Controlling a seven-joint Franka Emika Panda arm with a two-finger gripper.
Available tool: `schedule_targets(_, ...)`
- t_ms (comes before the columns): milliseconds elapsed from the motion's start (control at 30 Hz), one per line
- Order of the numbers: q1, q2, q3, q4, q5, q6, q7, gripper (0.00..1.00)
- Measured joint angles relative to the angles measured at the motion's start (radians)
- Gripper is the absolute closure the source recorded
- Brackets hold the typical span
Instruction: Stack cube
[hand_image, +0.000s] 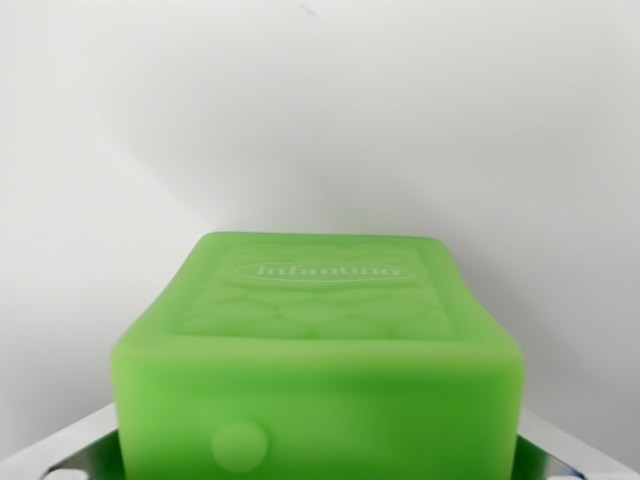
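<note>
The gripper itself barely shows – only two pale metal parts (560, 445) peek out at the bottom corners of the wrist view, one on each side of the green cube (318, 380). The fingertips are hidden behind the cube, so whether the gripper is clamped on it or merely standing around it cannot be told for certain; the cube sits right between those metal parts and fills the near, lower half of the view, which suggests it is being held.

The cube is soft-looking, rounded at the edges, with a raised oval logo (328, 270) on its upper face and a round bump on the near face. Its sides bow inward slightly, and its upper face runs away from the camera toward the far side.

Beyond it lies only a plain white surface (320, 110) – no second cube is in sight. So the stacking target's direction cannot be judged from here.
</note>
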Motion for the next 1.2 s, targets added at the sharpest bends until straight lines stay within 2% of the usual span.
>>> schedule_targets(267, 0.000, -0.005, 0.000, -0.001, 0.000, -0.004, 0.000, 1.00)
schedule_targets(567, 0.000, -0.047, 0.000, -0.012, 0.000, -0.032, 0.000, 1.00)
schedule_targets(1200, -0.002, -0.202, 0.003, -0.044, 0.005, -0.150, -0.004, 1.00)
